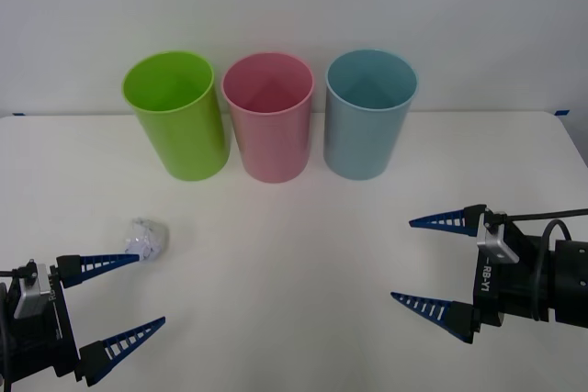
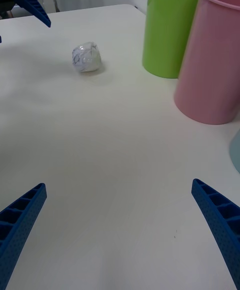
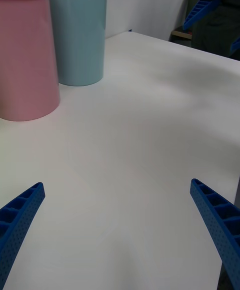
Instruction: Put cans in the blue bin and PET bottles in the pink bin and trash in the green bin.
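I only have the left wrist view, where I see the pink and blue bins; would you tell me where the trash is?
Observer: The trash lies on the table right beside the upper fingertip of the left gripper, in front of the green bin.
Operator: Thank you. Is the left gripper holding it?
Observer: No, its fingers are open and the ball sits loose on the table.
Operator: And where is the other arm?
Observer: The right gripper is open over the table's right side, in front of the blue bin, with nothing between its fingers.
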Available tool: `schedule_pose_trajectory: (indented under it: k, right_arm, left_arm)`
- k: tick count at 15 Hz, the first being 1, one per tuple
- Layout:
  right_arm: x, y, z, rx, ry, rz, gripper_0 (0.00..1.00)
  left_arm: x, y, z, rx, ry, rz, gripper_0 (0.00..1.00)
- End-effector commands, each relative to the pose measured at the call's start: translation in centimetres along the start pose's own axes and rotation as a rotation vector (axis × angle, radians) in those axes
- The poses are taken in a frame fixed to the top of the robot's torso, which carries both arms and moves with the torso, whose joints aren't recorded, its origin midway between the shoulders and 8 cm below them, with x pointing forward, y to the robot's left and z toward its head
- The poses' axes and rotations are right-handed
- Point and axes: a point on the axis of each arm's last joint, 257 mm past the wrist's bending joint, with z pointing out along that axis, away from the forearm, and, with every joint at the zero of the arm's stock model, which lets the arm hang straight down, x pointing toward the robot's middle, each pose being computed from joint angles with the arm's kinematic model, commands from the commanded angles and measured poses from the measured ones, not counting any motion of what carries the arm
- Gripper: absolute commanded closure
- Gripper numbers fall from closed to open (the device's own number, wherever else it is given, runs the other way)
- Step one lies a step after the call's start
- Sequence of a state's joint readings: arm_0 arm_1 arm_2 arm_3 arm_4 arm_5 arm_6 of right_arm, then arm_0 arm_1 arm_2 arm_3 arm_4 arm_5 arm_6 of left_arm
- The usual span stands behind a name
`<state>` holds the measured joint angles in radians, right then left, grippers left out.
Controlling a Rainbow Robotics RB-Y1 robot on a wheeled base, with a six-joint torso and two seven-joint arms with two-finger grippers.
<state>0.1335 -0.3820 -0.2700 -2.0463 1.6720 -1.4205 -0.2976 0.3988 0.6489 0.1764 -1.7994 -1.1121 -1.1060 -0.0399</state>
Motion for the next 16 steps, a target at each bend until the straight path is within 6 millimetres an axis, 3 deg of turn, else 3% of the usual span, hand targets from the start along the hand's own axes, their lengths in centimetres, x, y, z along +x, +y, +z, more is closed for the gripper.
schedule_pose_trajectory:
  k: [1,7,8,10,16]
  right_arm:
    - [0.0,0.0,0.0,0.0,0.0,0.0,0.0]
    - [0.0,0.0,0.0,0.0,0.0,0.0,0.0]
    - [0.0,0.0,0.0,0.0,0.0,0.0,0.0]
    - [0.0,0.0,0.0,0.0,0.0,0.0,0.0]
    - [0.0,0.0,0.0,0.0,0.0,0.0,0.0]
  left_arm:
    - [0.0,0.0,0.0,0.0,0.0,0.0,0.0]
    - [0.0,0.0,0.0,0.0,0.0,0.0,0.0]
    - [1.0,0.1,-0.9,-0.016,0.028,-0.011,0.0]
    - [0.9,0.3,-2.1,-0.045,0.044,0.002,0.0]
    - [0.7,0.1,-2.3,-0.092,0.034,-0.022,0.0]
